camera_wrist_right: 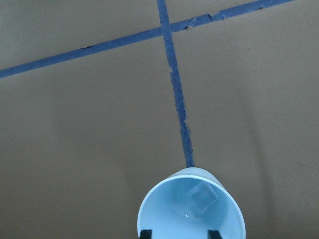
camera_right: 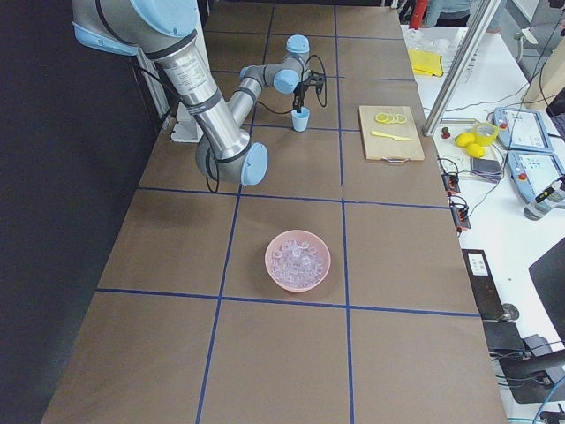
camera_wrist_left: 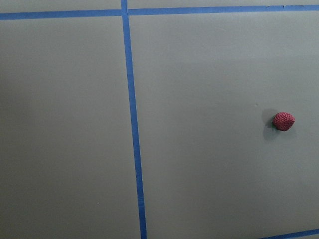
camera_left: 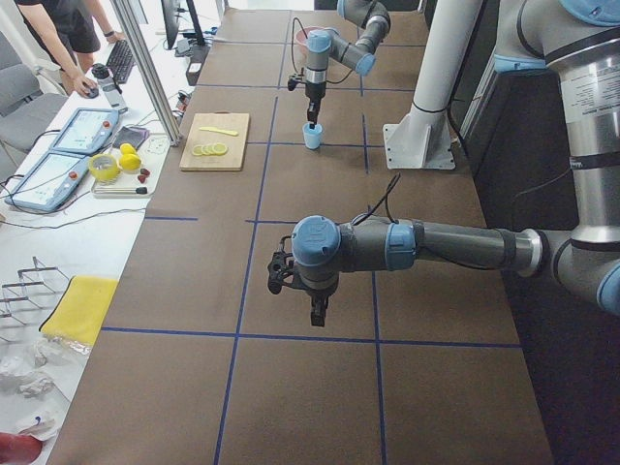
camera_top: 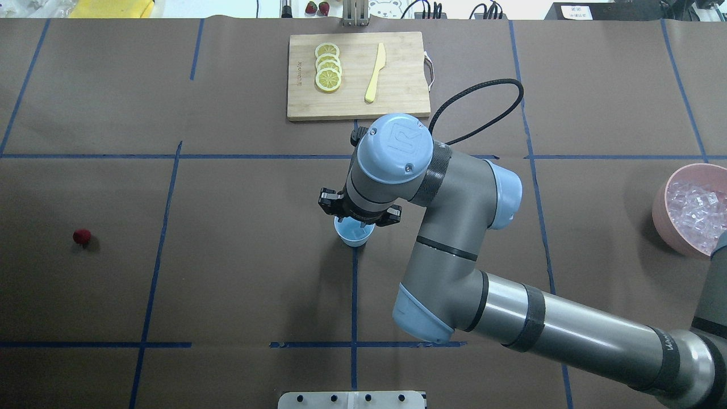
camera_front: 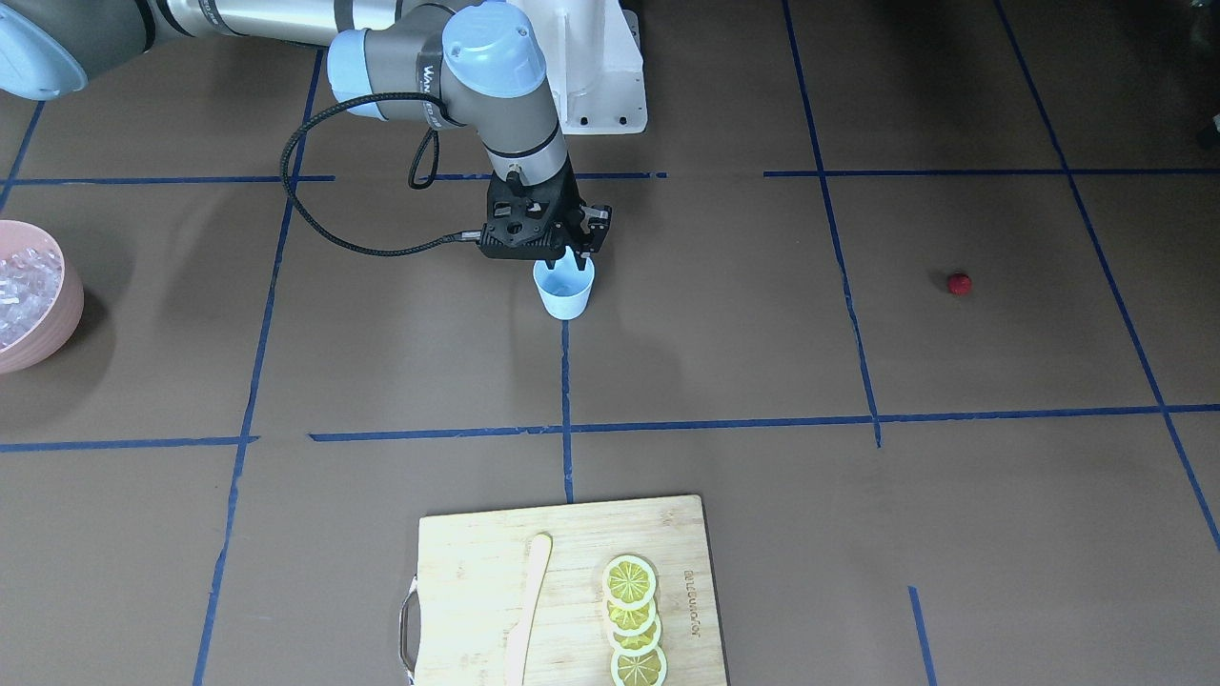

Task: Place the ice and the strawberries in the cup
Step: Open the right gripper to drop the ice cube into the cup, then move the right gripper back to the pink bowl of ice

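Observation:
The light-blue cup [camera_front: 564, 291] stands at the table's middle, also in the overhead view [camera_top: 354, 233]. My right gripper [camera_wrist_right: 179, 233] hangs right above its rim, open, fingertips apart and empty. One clear ice cube [camera_wrist_right: 203, 198] lies inside the cup [camera_wrist_right: 192, 209]. More ice [camera_top: 696, 207] fills the pink bowl [camera_top: 661, 201]. The dark-red strawberry [camera_top: 82, 237] lies alone on the table, and shows in the left wrist view [camera_wrist_left: 283, 121]. My left gripper [camera_left: 317, 312] hangs above the table, seen only from the side; I cannot tell whether it is open or shut.
A wooden cutting board [camera_top: 397, 102] with lemon slices [camera_top: 328, 67] and a yellow knife [camera_top: 375, 72] lies at the far edge. Blue tape lines cross the brown table. The right arm's wrist [camera_top: 454, 238] hangs over the middle.

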Controlling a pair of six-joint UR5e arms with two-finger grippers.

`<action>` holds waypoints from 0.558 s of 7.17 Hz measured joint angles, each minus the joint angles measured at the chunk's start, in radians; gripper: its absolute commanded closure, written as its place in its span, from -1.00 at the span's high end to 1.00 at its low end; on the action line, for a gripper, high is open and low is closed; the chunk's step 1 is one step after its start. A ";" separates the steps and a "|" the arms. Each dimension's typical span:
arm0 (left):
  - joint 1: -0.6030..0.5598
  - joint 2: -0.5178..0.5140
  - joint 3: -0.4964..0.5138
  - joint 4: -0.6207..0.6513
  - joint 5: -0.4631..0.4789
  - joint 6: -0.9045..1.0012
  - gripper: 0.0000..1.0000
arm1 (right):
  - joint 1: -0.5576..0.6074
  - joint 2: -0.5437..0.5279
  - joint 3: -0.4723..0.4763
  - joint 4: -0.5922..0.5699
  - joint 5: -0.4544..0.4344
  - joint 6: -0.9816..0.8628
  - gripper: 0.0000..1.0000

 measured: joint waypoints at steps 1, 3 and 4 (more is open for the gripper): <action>0.000 0.000 0.000 0.000 0.000 0.000 1.00 | 0.019 -0.017 0.036 -0.001 0.008 -0.001 0.99; 0.000 0.000 0.000 -0.001 0.001 -0.001 1.00 | 0.079 -0.150 0.192 -0.008 0.050 -0.012 0.99; 0.000 0.000 0.000 -0.002 0.001 -0.001 1.00 | 0.130 -0.243 0.274 -0.008 0.110 -0.042 0.99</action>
